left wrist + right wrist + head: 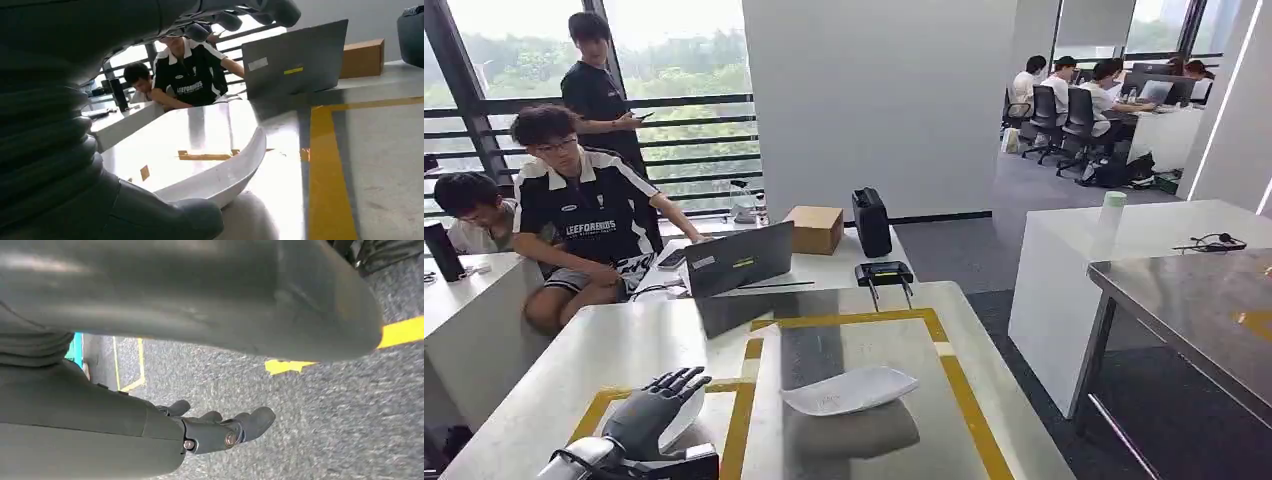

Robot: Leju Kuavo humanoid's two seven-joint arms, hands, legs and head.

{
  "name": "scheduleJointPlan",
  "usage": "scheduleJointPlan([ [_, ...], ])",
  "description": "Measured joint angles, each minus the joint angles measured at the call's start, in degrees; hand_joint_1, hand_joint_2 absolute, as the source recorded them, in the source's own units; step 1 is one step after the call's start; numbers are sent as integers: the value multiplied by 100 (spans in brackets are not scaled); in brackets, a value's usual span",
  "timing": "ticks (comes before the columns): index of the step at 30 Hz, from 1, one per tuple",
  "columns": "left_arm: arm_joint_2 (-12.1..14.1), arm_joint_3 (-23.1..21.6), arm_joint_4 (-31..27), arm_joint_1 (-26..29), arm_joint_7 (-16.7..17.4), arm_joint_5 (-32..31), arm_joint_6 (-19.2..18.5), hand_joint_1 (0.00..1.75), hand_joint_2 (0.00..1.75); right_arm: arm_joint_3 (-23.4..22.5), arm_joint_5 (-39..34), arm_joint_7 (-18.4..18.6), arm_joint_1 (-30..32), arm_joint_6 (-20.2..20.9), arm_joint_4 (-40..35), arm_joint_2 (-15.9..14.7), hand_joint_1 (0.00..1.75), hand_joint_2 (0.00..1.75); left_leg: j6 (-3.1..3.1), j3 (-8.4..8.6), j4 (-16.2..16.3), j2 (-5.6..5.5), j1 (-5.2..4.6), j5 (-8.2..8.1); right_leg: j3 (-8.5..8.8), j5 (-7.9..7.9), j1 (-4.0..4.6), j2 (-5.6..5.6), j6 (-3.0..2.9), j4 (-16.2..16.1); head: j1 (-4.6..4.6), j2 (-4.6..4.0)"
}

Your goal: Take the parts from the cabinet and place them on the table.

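Observation:
Two white curved shell parts lie on the pale table (624, 345), which is marked with yellow tape. One part (849, 390) rests in the middle taped rectangle. The other part (688, 416) lies in the left taped square, under my left hand (656, 408). In the left wrist view this part (220, 175) sits flat on the table between the thumb (185, 220) below and the spread fingers (240, 15) above, with none of them closed on it. My right hand (150, 430) hangs over grey carpet, its fingers (225, 432) stretched out and holding nothing.
At the table's far edge stand a grey laptop (739, 258), a cardboard box (814, 228), a black case (871, 222) and a small black device (884, 272). People sit and stand beyond the left side. A steel table (1194, 300) and a white counter (1124, 240) stand right.

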Motion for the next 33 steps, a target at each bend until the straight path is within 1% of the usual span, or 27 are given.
scheduleJointPlan([
  [1,-4,2,-18,9,0,0,2,0,175,0,0,-2,6,0,0,5,0,0,-36,50,-30,17,-18,-8,-6,48,24,-1,43,-36,5,0],
  [2,-4,2,-20,-1,-4,0,2,0,175,0,0,0,11,4,0,2,0,0,-66,-15,-76,8,-50,123,8,100,1,-2,80,-56,-2,-2],
  [4,-4,2,-20,-23,2,0,-9,0,175,0,-2,2,3,15,0,2,0,0,-33,-69,-102,9,-86,182,21,214,-36,-7,153,-132,2,-2],
  [5,-11,2,-26,-17,0,0,-13,0,175,0,-2,7,10,18,0,2,0,0,12,-95,-189,13,-62,277,13,271,-5,1,212,-184,0,-2],
  [6,-31,2,-26,-31,-2,0,-18,0,175,-2,-2,4,14,20,0,2,0,0,37,-109,-231,49,-29,394,-29,145,-42,8,220,-125,-2,-2],
  [7,-44,2,-33,-32,-2,0,-31,0,175,-2,-2,0,14,15,0,0,0,0,85,-184,-256,36,-21,469,-113,-205,-32,-10,234,95,9,-2],
  [9,-42,2,-39,-14,2,0,-35,0,175,-2,-4,-18,14,22,0,0,0,0,98,-339,-247,40,-11,610,-325,-856,-43,-26,280,890,9,-2],
  [10,-39,2,-37,0,-4,0,-37,0,175,-2,-4,-28,15,20,0,-6,0,0,96,-427,-239,41,-11,670,-398,-1006,-42,-34,297,1270,7,-2],
  [11,-39,2,-37,24,-6,0,-37,0,175,-4,-4,-48,15,17,0,-8,0,0,90,-519,-230,43,-11,732,-400,-992,-40,-35,308,1510,9,-2],
  [12,-39,2,-37,54,-9,0,-37,0,175,-4,-4,-63,15,11,0,-11,0,0,76,-609,-220,47,-10,788,-284,-844,-41,-37,311,1491,7,-2],
  [14,-39,2,-37,104,-20,0,-35,0,175,-6,-4,-76,13,2,0,-24,0,0,36,-758,-183,47,1,880,297,-540,-40,-48,301,815,9,-2],
  [15,-39,2,-39,107,-26,0,-31,0,175,-7,-4,-81,11,0,0,-28,0,0,9,-814,-150,49,5,916,715,-539,-40,-57,294,272,7,-2],
  [16,-37,2,-57,105,-26,0,-26,0,175,-7,-4,-79,-6,0,0,-28,0,0,-29,-875,-124,54,-17,941,962,-788,-23,-59,266,-137,11,0],
  [17,-26,4,-61,103,-26,2,-26,0,175,-7,-2,-85,-4,2,0,-28,0,0,-62,-862,-126,55,-15,972,916,-716,1,-42,176,-103,-7,0],
  [20,-35,4,-63,97,-44,9,-26,0,175,-7,2,-83,-4,0,0,-28,0,0,-166,-875,-150,50,-16,1087,888,-637,-2,-51,59,-186,-8,-2],
  [21,-24,4,-59,96,-48,11,-28,0,175,-9,2,-83,-11,-2,0,-26,0,0,-194,-912,-100,32,7,1017,864,-573,-29,-75,18,-209,-6,-2],
  [22,-18,4,-59,91,-50,11,-33,0,175,-9,2,-83,-17,-2,0,-28,0,0,-232,-992,52,11,8,782,814,-527,-28,-73,-16,-213,-17,0],
  [24,-11,4,-57,84,-61,15,-37,0,175,-13,2,-81,-17,-9,0,-28,0,0,-288,-1212,826,8,44,165,684,-422,-24,-73,-43,-212,-20,-2],
  [25,-13,4,-52,91,-65,24,-37,0,175,-20,2,-81,-15,-9,0,-30,0,0,-306,-1313,1233,8,53,-38,608,-365,-20,-73,-44,-210,-26,-2],
  [26,-13,4,-48,97,-81,43,-37,0,175,-33,4,-76,-15,-9,0,-30,0,0,-316,-1334,1487,8,63,-87,530,-304,-20,-73,-38,-209,-22,-2],
  [27,-13,4,-46,97,-96,65,-37,0,175,-52,11,-68,-16,-9,0,-30,0,0,-318,-1257,1504,8,71,10,453,-244,-20,-74,-28,-207,-26,-2],
  [28,-13,9,-52,96,-113,103,-37,0,175,-63,20,-61,-16,-9,0,-30,0,0,-308,-1083,1324,8,75,198,377,-183,-21,-74,-15,-207,-22,0],
  [29,-13,18,-72,94,-137,127,-37,0,175,-74,26,-61,-16,-9,0,-30,0,0,-294,-774,923,8,79,402,301,-118,-21,-74,4,-207,-24,-2],
  [30,-13,28,-92,86,-144,131,-37,0,175,-85,28,-61,-17,-9,0,-30,0,0,-275,-421,448,7,84,484,250,-62,-21,-73,21,-205,-22,-2],
  [31,-13,42,-123,70,-146,140,-37,0,175,-90,31,-61,-17,-9,-2,-30,0,0,-247,-117,-51,-5,79,257,219,-13,-15,-69,53,-200,-22,-2],
  [32,-26,50,-155,66,-146,153,-35,0,175,-94,35,-59,-17,-7,-2,-33,0,0,-220,4,-181,-21,28,252,206,40,-19,-65,98,-203,-13,-2],
  [33,-24,61,-157,61,-146,164,-33,0,175,-96,35,-61,-17,-9,-2,-33,0,0,-186,-81,-220,-20,12,281,215,88,-27,-65,141,-227,-17,0],
])
